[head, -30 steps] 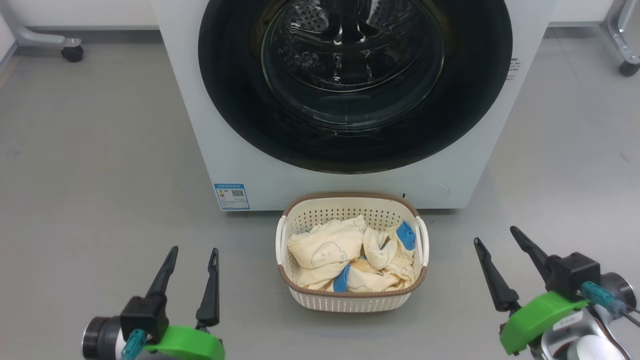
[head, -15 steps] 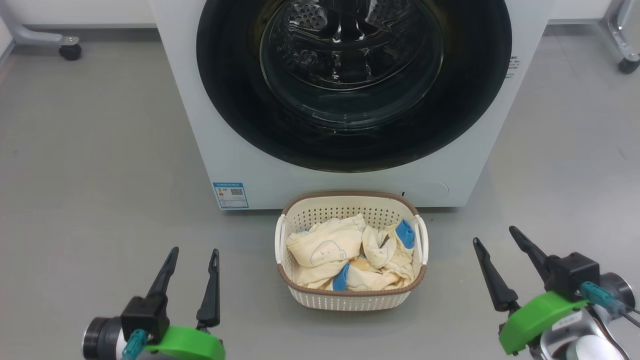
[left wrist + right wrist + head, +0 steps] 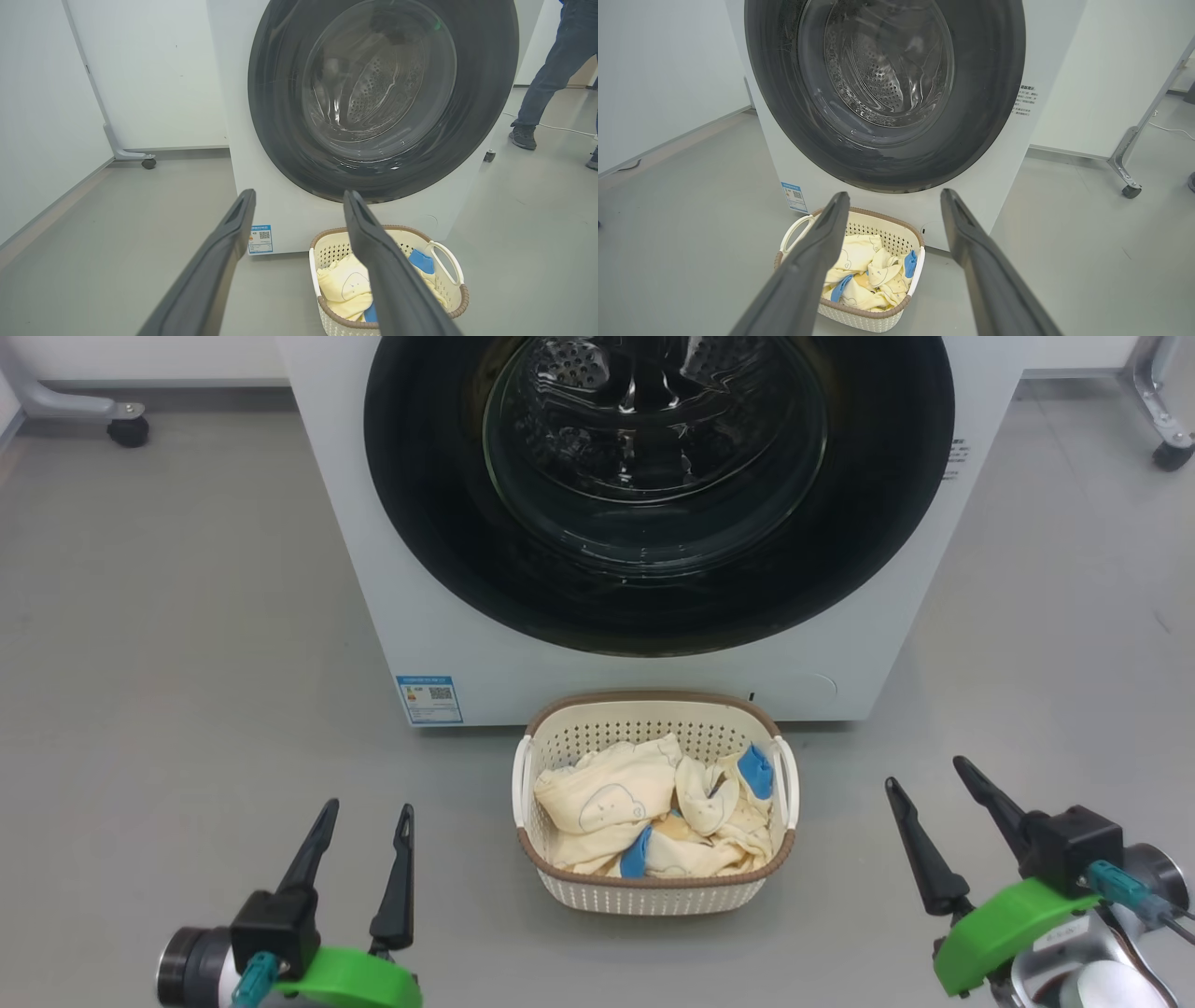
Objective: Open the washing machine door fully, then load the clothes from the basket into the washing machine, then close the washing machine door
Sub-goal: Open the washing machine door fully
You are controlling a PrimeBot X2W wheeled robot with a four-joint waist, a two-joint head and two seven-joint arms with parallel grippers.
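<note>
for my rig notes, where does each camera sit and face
Head: high, facing down at washer, door, basket; left gripper and right gripper open at the bottom.
Left wrist: low, left of basket, facing door; left fingers, a person's leg beyond.
Right wrist: low, right of basket, facing door; right fingers.
Shared: wrist views both show basket, clothes, sticker.

One washing machine (image 3: pixel 392 569); one door (image 3: pixel 429 523); one basket (image 3: pixel 653 901); left gripper (image 3: pixel 366 806), right gripper (image 3: pixel 925 773): two.
</note>
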